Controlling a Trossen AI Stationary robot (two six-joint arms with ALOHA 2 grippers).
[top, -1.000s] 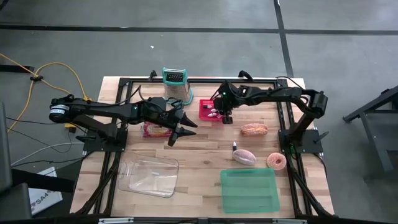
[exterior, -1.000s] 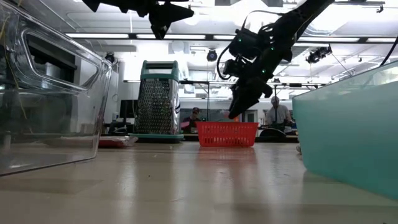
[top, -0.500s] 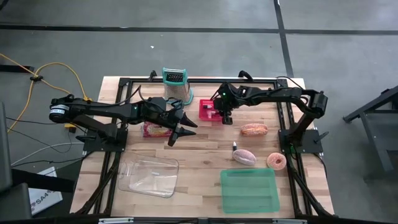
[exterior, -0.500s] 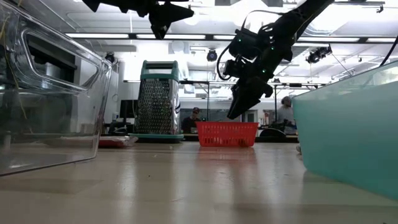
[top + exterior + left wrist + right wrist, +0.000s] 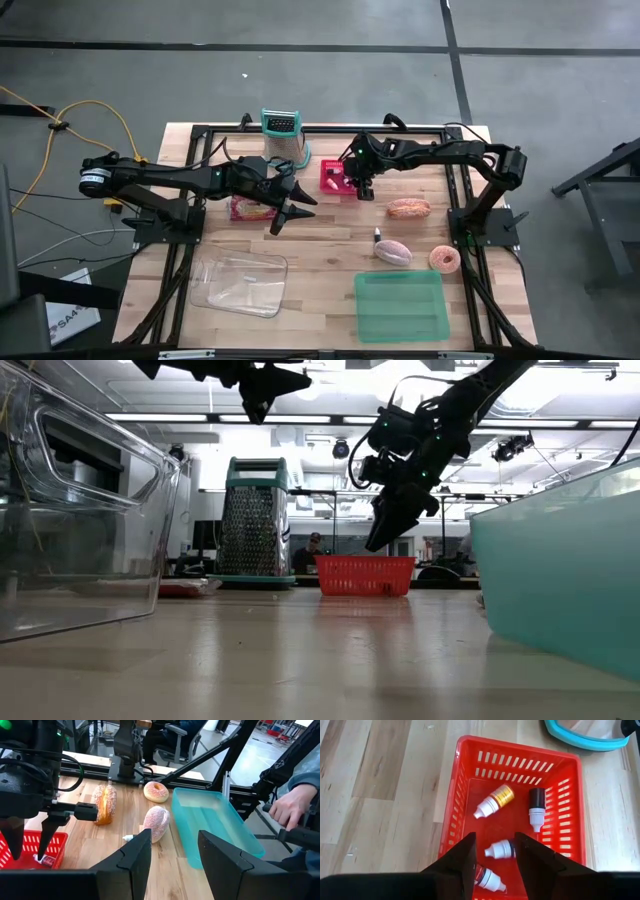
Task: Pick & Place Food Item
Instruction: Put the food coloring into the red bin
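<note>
Wooden planks made up the tabletop (image 5: 320, 255), with a grey floor all round it and an office room beyond. Nearest the front edge lay a clear plastic container (image 5: 240, 283) on the left and a teal tray (image 5: 401, 305) on the right, neither of which appeared to hold any food. Just behind the tray sat a pink sprinkled doughnut (image 5: 393, 251) with a small dropper bottle (image 5: 378, 236) touching its end, a ring doughnut (image 5: 445, 259) beside them, and farther back a brown filled bun (image 5: 408, 208). On the left side a packaged snack (image 5: 250, 208) lay partly under the left arm, whose left gripper (image 5: 282, 220) hung high above the wood with its fingers parted and nothing between them. Farther back, the right gripper (image 5: 493, 851) hung over the red basket (image 5: 336, 176), fingers a little apart and empty, pointing down at the four little bottles (image 5: 494, 801) lying inside. Behind the basket stood a metal grater (image 5: 247, 515) on a teal base. In the left wrist view a person's hand (image 5: 291, 808) rested on equipment off the table's edge. Judging by this, no food item had been picked up yet: every pastry lay on the wood, so both the grasp and the placing remained to be done.
</note>
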